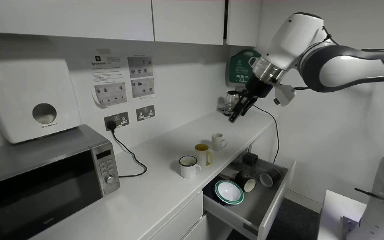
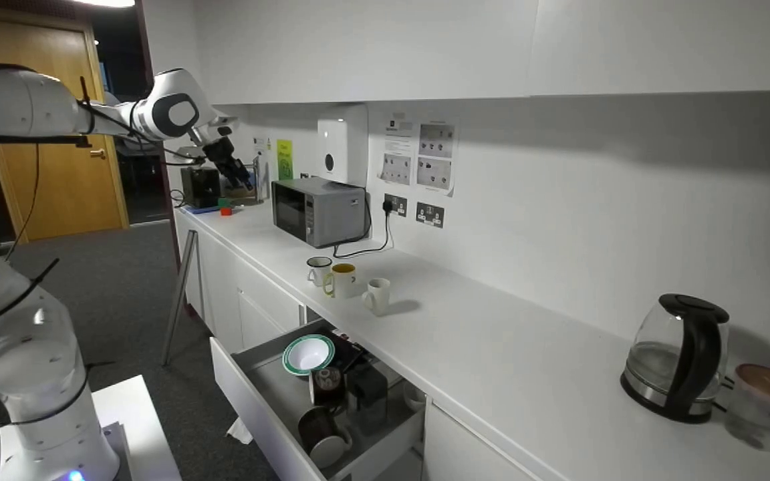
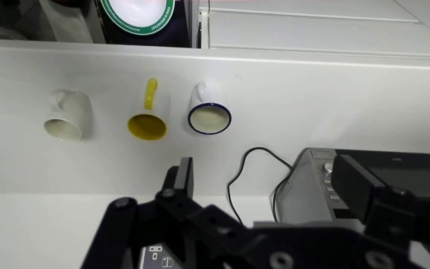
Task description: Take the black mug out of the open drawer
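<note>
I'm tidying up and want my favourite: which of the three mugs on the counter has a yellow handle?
The yellow-lined mug, in the middle. The dark-rimmed mug and the plain white mug on either side are both white-handled.

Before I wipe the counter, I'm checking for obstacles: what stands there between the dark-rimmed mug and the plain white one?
The yellow-handled mug stands between them; all three views show it.

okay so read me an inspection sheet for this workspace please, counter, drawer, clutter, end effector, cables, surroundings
Surface: white counter; spills, nothing seen
Job's things: two dark mugs lie in the open drawer; which is meant, unclear
Clutter: three pale mugs upright on the counter, green-rimmed bowl in the drawer
End effector: open, nothing held
Cables: black cord from microwave to wall socket
Surroundings: glass kettle, first aid kit, wooden door
</note>
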